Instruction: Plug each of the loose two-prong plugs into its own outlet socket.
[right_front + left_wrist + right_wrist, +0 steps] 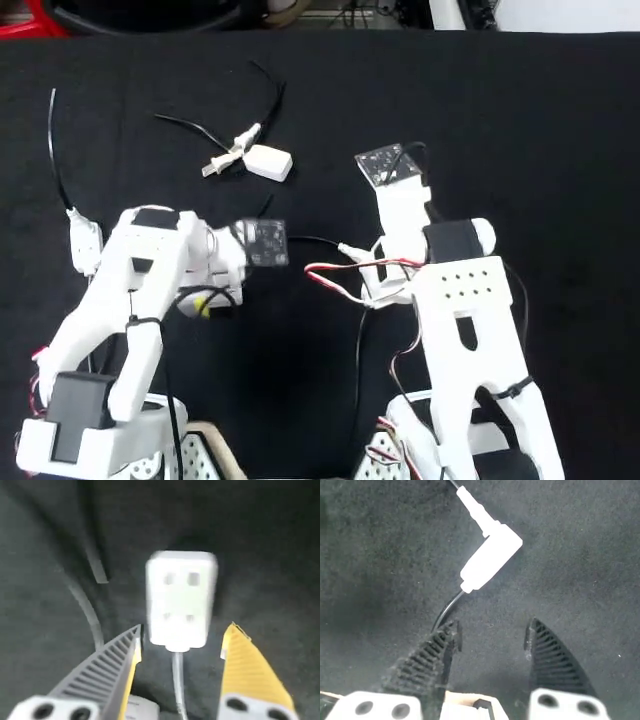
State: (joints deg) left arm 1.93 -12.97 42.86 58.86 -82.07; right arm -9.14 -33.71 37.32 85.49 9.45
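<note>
Jaws apart and holding nothing, my left gripper (185,629) hangs over a white outlet socket (181,597). Its yellow-faced fingers (240,660) flank the end of the block where the socket's cable (177,680) leaves. The socket lies on the black table (540,120) with its slotted face turned toward my camera. My right gripper (493,624) is likewise spread and empty, its black ribbed fingers (547,650) poised short of a white socket that rests on the cloth with a plug already pushed into it. A dark cord (445,612) trails from the socket toward one finger, and I cannot make out the plug's prongs. Seen from overhead, a loose plug (228,158) lies just beside another white socket (268,162) toward the far side of the table, apart from both arms. As I read it, the step in hand is a pickup after the first mating: left steadies the socket, right takes the loose plug. To do it well, I would centre the block between the yellow faces and close on its two long sides. That keeps the slots uncovered and the cable out of the pinch. On the right I would come down over the thick part of the plug body, not the thin strain relief, and nudge clear of the cord so it is not trapped under a finger. The prongs must stay free and point away from the palm. Only then would I line prongs with slots and press straight in, since a slanted push would likely skid the light block across the cloth.
</note>
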